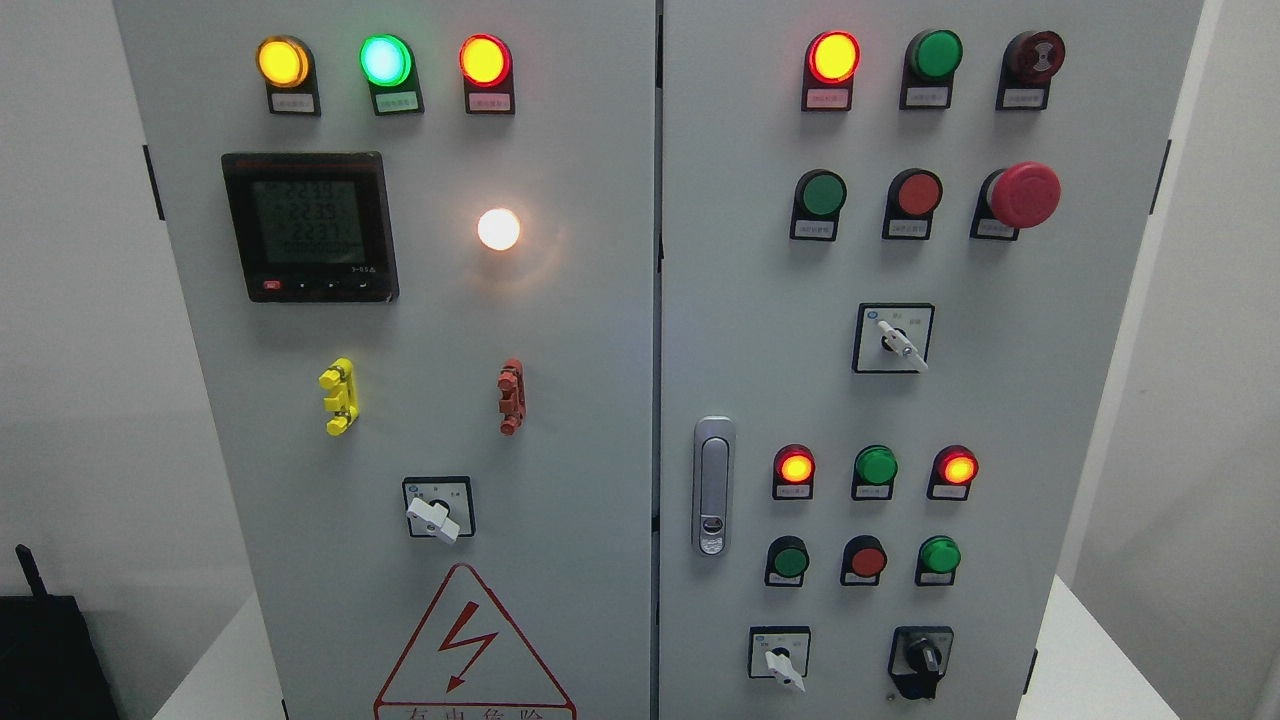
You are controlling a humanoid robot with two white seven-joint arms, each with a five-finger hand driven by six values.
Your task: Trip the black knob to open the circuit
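Nowhere across the cabinet front does either robot hand show; both arms are out of view, so how their fingers stand cannot be told, and the reach has evidently not begun.

Low in the right door's bottom right corner sits the black knob [921,660], a rotary selector on a black plate whose pointer seems to stand roughly upright. Just beside it toward the door's centre is a white-handled selector [781,662], and two more white-handled switches sit higher: one mid-door on the right [897,342], one low on the left door [434,514].

To do the step well, the nearer arm, likely the right, should come in low and square to the door, pinch the knob's ridge between thumb and fingers, and turn about the knob's own axis without pressing sideways. It should keep clear of the white selector beside it and of the green push button [939,556] above.

The small labels under the lamps and buttons are too blurred to read. A meter [309,226] near the left door's top left shows rows of digits that seem to begin 22. At the left door's bottom edge, a red warning triangle [472,645] with a lightning bolt carries Chinese characters that appear to read 有电危险.
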